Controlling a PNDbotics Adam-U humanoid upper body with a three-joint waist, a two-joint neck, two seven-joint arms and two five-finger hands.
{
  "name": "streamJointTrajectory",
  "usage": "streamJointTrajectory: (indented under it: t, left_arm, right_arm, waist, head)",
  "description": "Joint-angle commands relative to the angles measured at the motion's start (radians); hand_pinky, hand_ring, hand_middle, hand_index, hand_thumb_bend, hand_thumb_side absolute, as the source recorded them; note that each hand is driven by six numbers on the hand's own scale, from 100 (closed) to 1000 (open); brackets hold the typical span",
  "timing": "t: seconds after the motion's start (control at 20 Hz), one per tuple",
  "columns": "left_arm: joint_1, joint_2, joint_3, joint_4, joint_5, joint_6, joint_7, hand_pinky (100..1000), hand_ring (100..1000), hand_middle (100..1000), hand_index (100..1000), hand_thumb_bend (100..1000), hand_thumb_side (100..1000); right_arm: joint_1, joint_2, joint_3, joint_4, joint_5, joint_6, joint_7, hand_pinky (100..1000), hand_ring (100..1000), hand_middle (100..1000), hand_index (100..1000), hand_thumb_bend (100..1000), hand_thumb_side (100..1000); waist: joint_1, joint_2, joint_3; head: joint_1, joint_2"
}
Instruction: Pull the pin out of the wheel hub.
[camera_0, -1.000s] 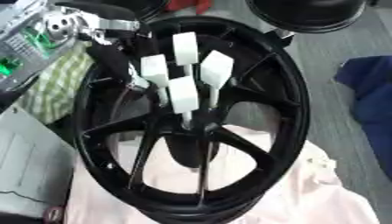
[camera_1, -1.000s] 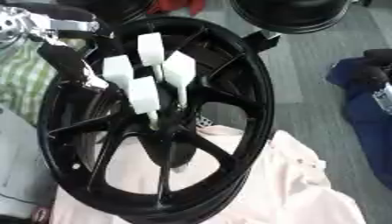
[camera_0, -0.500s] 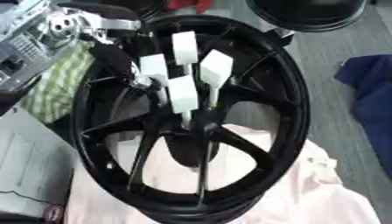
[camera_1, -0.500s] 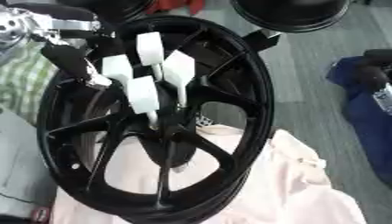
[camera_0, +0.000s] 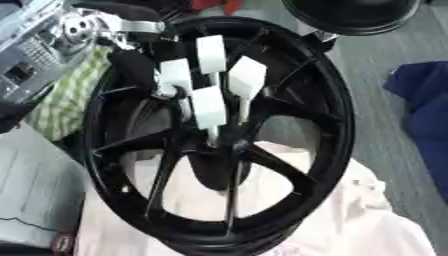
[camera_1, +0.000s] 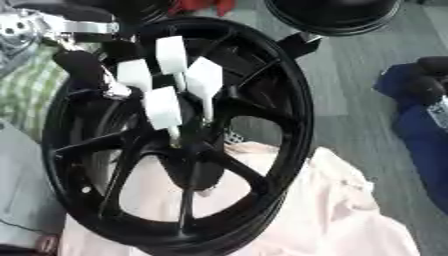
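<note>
Keep left hand (camera_0: 131, 70), fingers not clear enough to tell if grasping, lined on white-tagged pin (camera_0: 208, 107) at wheel hub (camera_0: 223, 145), then pull straight outward.

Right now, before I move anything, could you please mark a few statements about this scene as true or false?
1. The wheel is black with spokes. True.
2. The wheel rests partly on a pale pink cloth. True.
3. The left hand comes in from the lower right corner. False: it comes in from the upper left and sits over the hub.
4. A green checked cloth lies to the left of the wheel. True.
5. The dark blue cloth lies to the left of the wheel. False: it lies to the right of it, at the picture's edge.
</note>
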Motion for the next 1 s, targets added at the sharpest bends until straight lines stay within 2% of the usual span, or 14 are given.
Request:
streamJointTrajectory:
  t: [0.05,0.2,0.6,0.85,0.95,1.0]
  left_arm:
    - [-0.024,0.016,0.008,-0.007,0.007,0.014,-0.008,755,645,523,692,375,335]
    - [-0.025,0.018,0.007,-0.012,0.005,0.017,-0.010,749,624,513,625,355,324]
    - [-0.023,0.031,0.009,-0.030,-0.006,0.019,-0.019,735,597,485,551,295,311]
    - [-0.030,0.045,0.031,-0.058,0.009,0.018,-0.017,733,586,471,497,244,304]
    - [-0.032,0.053,0.041,-0.070,0.016,0.019,-0.019,734,584,466,479,192,340]
    - [-0.033,0.057,0.047,-0.076,0.020,0.020,-0.020,734,583,463,474,224,299]
  right_arm:
    - [-0.008,-0.015,-0.008,-0.019,0.010,0.002,-0.004,752,657,642,754,455,472]
    - [-0.008,-0.015,-0.008,-0.019,0.011,0.002,-0.006,752,657,642,754,456,472]
    - [-0.004,-0.015,-0.010,-0.019,0.013,0.002,-0.008,753,657,642,754,454,474]
    - [-0.002,-0.016,-0.010,-0.019,0.013,0.002,-0.009,753,657,643,755,453,474]
    - [-0.002,-0.016,-0.010,-0.019,0.013,0.001,-0.009,753,657,643,755,453,474]
    - [-0.001,-0.017,-0.010,-0.019,0.013,0.001,-0.010,753,657,643,755,455,473]
  waist:
    - [-0.003,-0.013,0.001]
    - [-0.003,-0.014,0.003]
    - [-0.004,-0.017,0.005]
    - [-0.005,-0.019,0.007]
    - [-0.005,-0.020,0.008]
    - [-0.005,-0.020,0.008]
  head:
    - [0.003,-0.011]
    - [0.004,-0.010]
    - [0.005,-0.007]
    - [0.006,-0.006]
    - [0.007,-0.006]
    - [0.006,-0.006]
